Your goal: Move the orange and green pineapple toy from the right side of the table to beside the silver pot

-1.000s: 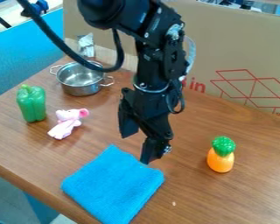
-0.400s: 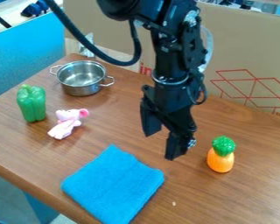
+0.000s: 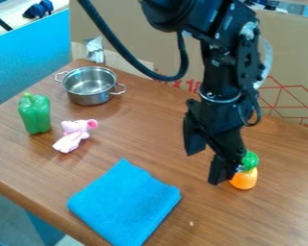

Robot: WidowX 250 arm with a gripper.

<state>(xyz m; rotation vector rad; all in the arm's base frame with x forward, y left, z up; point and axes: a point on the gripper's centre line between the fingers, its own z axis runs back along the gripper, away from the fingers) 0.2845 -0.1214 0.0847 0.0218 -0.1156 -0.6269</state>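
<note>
The black gripper (image 3: 204, 164) hangs over the right half of the table, its two fingers spread apart with nothing between them. Just beside its right finger stands an orange toy pineapple (image 3: 245, 179) with a green top, partly hidden behind that finger; whether they touch I cannot tell. A folded blue cloth (image 3: 124, 202) lies flat to the lower left of the gripper. Farther left are a pink plush toy (image 3: 72, 136) and an upright green bell pepper (image 3: 34, 114). A silver two-handled pot (image 3: 90, 86) stands at the back left.
A cardboard panel (image 3: 163, 53) with red print stands along the table's back edge. Near the pot is a small foil-like object (image 3: 95, 50). The wooden table (image 3: 28, 166) has its front edge at the lower left, and a blue surface (image 3: 29, 53) lies beyond its left side.
The arm and its open gripper have moved right across the table, from above the cloth's corner to beside the pineapple, now partly covering it. The objects on the table have stayed put.
</note>
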